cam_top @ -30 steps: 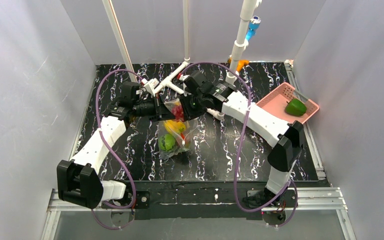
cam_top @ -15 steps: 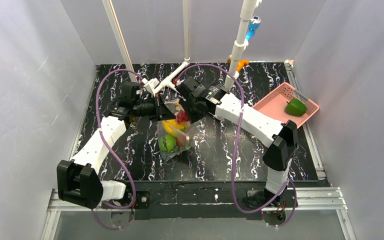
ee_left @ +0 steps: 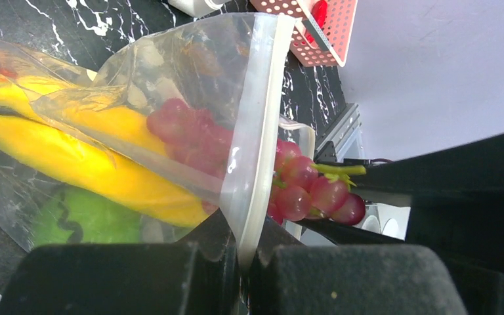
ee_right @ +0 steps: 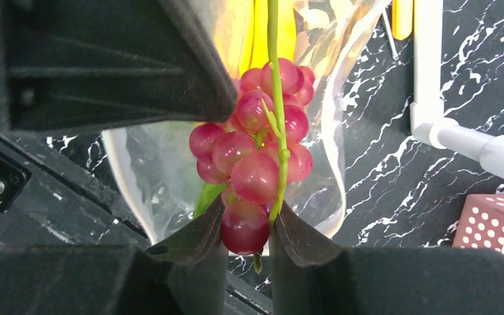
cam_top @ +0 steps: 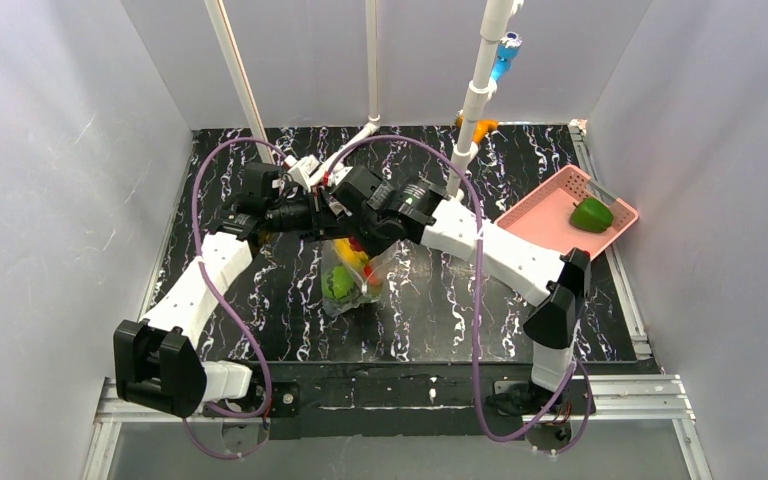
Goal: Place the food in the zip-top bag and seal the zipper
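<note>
My left gripper (ee_left: 246, 262) is pinched shut on the thin clear zipper strip (ee_left: 260, 131) of the clear floppy plastic zip-top bag (ee_left: 184, 79), lifting its mouth toward twelve o'clock so it gapes. My right gripper (ee_right: 249, 244), jaws partly closed on the stem end of the dark red plastic grape bunch (ee_right: 256, 151), holds it at that mouth, above the yellow toy bananas (ee_left: 72, 164) inside. A green toy pepper (cam_top: 591, 213) waits in the pink perforated basket (cam_top: 545, 205) at two o'clock.

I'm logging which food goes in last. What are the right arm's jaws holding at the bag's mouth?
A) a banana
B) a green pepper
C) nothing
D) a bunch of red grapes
D: in the right wrist view the right jaws pinch the grapes by the stem end of the bunch, just in front of the open bag.
</note>
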`<state>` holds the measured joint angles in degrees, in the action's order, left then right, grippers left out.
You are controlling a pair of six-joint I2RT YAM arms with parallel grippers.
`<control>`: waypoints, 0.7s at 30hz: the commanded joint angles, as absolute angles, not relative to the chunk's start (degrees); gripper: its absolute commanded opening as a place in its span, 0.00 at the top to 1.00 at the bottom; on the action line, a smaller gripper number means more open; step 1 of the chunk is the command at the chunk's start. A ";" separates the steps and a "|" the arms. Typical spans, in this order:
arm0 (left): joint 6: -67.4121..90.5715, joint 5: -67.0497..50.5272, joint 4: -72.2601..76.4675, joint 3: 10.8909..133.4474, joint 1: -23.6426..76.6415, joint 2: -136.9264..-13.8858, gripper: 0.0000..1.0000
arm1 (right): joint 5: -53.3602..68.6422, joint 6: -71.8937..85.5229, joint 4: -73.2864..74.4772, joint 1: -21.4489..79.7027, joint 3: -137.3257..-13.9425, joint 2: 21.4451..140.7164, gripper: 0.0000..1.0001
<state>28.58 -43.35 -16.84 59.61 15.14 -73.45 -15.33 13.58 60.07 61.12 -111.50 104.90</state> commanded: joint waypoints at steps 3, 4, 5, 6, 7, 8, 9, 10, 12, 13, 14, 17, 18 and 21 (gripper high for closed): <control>29.56 -48.01 -13.86 58.90 15.34 -71.78 1.00 | -20.33 10.94 60.85 60.02 -119.17 108.94 0.92; 29.61 -48.21 -13.59 58.87 15.33 -71.66 1.00 | -20.94 10.95 61.24 59.72 -120.13 109.96 0.92; 29.68 -48.39 -13.35 58.79 15.34 -71.56 1.00 | -21.25 11.09 61.59 59.30 -120.87 110.72 0.92; 29.66 -48.50 -13.14 58.68 15.43 -71.30 1.00 | -21.41 11.45 61.87 58.75 -121.58 111.42 0.92; 29.64 -48.49 -13.02 58.62 15.54 -71.08 1.00 | -21.55 11.69 62.23 58.30 -122.06 111.86 0.92; 29.64 -48.44 -12.95 58.50 15.60 -70.90 1.00 | -21.32 11.85 62.25 58.05 -122.37 112.13 0.92; 29.62 -48.36 -12.95 58.51 15.64 -70.85 1.00 | -20.97 11.85 61.90 57.93 -122.38 112.10 0.91; 29.63 -48.34 -12.96 58.52 15.59 -70.84 1.00 | -20.74 11.68 61.63 57.94 -122.27 111.99 0.90; 29.70 -48.30 -12.92 58.55 15.62 -70.80 1.00 | -21.02 11.71 61.60 57.94 -121.86 111.76 0.84; 29.71 -48.21 -12.88 58.53 15.61 -70.71 1.00 | -21.30 11.85 61.73 57.95 -121.61 111.50 0.82; 29.74 -48.10 -12.84 58.49 15.60 -70.67 1.00 | -21.35 12.13 61.82 57.92 -120.97 111.10 0.79; 29.74 -47.86 -12.83 58.42 15.61 -70.66 1.00 | -20.48 13.06 60.89 57.92 -118.24 108.77 0.65; 29.78 -47.82 -12.83 58.42 15.62 -70.64 1.00 | -19.76 13.36 60.53 57.92 -117.37 107.88 0.60; 29.80 -47.80 -12.90 58.38 15.63 -70.83 1.00 | -17.61 14.25 59.78 57.92 -115.61 105.54 0.50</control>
